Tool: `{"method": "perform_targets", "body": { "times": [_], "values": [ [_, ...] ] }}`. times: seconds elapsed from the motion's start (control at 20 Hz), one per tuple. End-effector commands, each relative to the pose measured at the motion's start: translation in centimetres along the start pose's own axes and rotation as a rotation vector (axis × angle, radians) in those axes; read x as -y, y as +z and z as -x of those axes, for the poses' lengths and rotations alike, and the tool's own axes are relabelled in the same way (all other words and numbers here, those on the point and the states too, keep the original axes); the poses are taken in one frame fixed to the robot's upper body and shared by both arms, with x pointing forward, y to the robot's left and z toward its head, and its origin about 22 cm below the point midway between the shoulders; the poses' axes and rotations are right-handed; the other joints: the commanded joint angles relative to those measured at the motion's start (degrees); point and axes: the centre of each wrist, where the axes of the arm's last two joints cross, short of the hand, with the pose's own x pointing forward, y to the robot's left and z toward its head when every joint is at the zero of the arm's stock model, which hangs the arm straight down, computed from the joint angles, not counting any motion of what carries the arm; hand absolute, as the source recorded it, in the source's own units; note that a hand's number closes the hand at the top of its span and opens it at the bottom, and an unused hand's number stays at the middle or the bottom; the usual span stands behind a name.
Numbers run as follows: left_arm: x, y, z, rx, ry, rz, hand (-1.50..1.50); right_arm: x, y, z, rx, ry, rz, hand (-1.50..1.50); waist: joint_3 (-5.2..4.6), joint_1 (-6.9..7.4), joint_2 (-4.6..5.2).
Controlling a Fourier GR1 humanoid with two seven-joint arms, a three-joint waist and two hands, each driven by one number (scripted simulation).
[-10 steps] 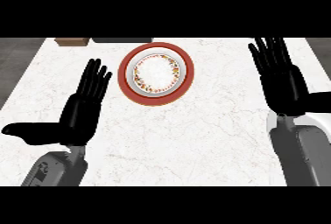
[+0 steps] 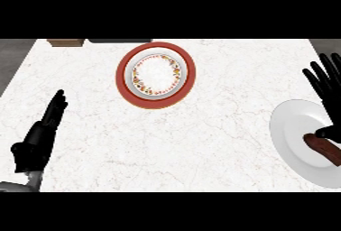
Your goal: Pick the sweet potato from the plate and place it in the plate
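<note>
A white marbled stone counter (image 2: 200,149) fills the view. Far and centre lies a round red-rimmed plate with a flowered white middle (image 2: 156,74). At the near right edge sits a plain white plate (image 2: 296,135), and on it lies the reddish-brown oblong sweet potato (image 2: 324,148). The black right hand (image 2: 328,90) reaches over this plate, fingers straight, thumb touching the sweet potato. The black left hand (image 2: 41,133) rests near left, fingers straight.
</note>
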Motion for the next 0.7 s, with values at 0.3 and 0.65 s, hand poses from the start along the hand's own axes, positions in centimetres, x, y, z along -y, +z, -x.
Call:
{"method": "perform_targets", "body": {
  "times": [0.3,0.65],
  "values": [
    [-2.6,2.7,2.6,-0.057,-0.155,-0.018,0.00,13.5,13.2,-3.5,0.132,-0.059,0.125,-1.50,-0.31,-0.15,-0.09],
    [-3.1,2.8,4.2,-0.049,-0.155,-0.026,0.00,15.5,13.1,-9.8,-0.112,0.205,-0.145,-1.50,-0.27,0.36,0.20]
  ]
}}
